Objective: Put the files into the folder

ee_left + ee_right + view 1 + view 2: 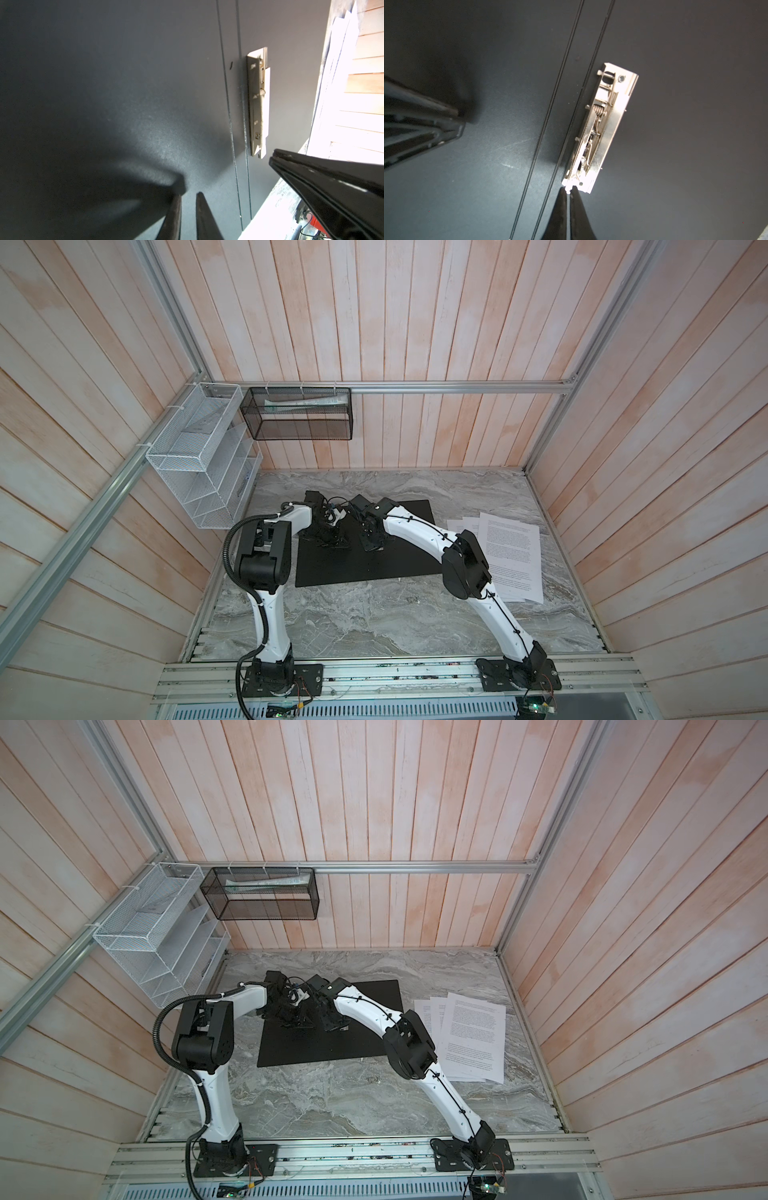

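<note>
Right end effector (569, 190) is pinched shut on the end tab of the clip (604, 128). Left end effector (188, 194) is slightly open, tips right at the black inside of the folder (124, 83). In both top views the folder lies open mid-frame on the bench (374, 622), with the files (511, 556) fanned out just right of it.

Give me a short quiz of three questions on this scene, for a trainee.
1. True or false: the files already lie inside the open folder.
2. Which tool has its tips at the metal clip's end?
3. Beside the white wire mesh organizer hangs: A, a black mesh basket; B, a red bucket; C, a lamp.
Key: 1 false, the files lie on the table beside the folder. 2 the right tool. 3 A.
</note>
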Action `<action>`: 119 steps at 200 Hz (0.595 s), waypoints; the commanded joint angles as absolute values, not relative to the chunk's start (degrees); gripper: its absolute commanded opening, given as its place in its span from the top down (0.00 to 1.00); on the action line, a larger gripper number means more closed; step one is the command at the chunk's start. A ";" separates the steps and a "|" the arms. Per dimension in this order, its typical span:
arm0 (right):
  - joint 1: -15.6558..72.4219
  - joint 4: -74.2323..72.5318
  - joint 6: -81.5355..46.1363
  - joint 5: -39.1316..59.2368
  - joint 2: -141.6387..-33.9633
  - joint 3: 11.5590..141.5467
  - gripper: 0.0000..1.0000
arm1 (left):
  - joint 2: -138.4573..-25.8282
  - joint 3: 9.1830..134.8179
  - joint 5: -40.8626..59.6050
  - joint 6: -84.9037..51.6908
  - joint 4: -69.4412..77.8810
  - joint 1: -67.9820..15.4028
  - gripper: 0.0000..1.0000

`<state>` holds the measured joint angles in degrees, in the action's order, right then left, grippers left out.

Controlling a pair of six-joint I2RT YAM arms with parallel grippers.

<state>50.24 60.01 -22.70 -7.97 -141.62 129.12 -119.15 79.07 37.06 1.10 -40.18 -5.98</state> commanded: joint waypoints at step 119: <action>49.18 59.21 -23.36 -6.47 -143.03 127.79 0.92 | -122.81 78.14 30.50 2.18 -43.00 -5.16 0.82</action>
<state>49.43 59.51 -22.72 -7.07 -141.75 127.83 -119.20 79.09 37.15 1.10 -40.23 -5.93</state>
